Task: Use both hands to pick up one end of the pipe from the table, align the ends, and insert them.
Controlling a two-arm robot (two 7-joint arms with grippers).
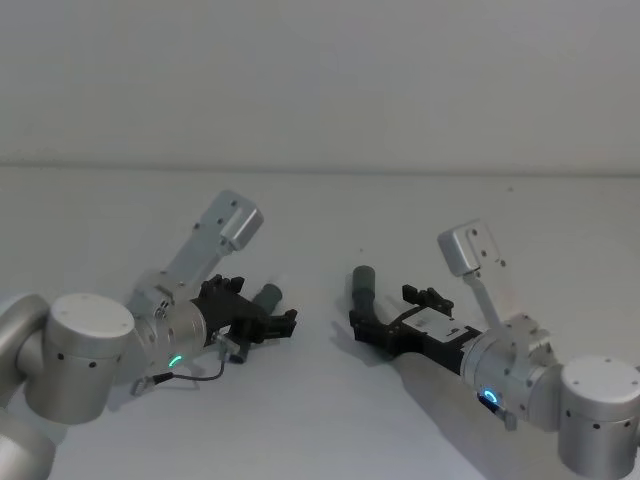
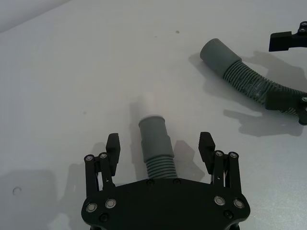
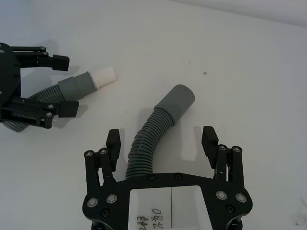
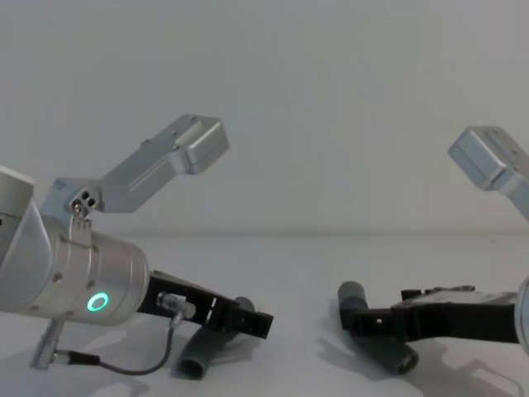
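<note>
Two dark grey corrugated pieces of the pipe lie on the white table [image 1: 320, 420]. The left piece [image 2: 156, 146] ends in a grey cuff with a narrower white tip [image 2: 146, 104]. My left gripper [image 2: 159, 145] is open, and its fingers [image 2: 112, 146] straddle this piece without touching it. It shows again in the head view, left gripper [image 1: 265, 305] around piece [image 1: 268, 295]. The right piece [image 3: 156, 132] curves up to a wide open socket cuff [image 3: 178, 99]. My right gripper [image 3: 161, 140] is open around it, fingers [image 3: 209, 140] apart from the hose. Both ends point roughly toward the table's middle.
Bare white table lies between the two pieces and beyond them up to a pale back wall. Seen from the chest, the left arm [image 4: 74, 273] with its green ring and the right gripper [image 4: 372, 318] sit low over the surface.
</note>
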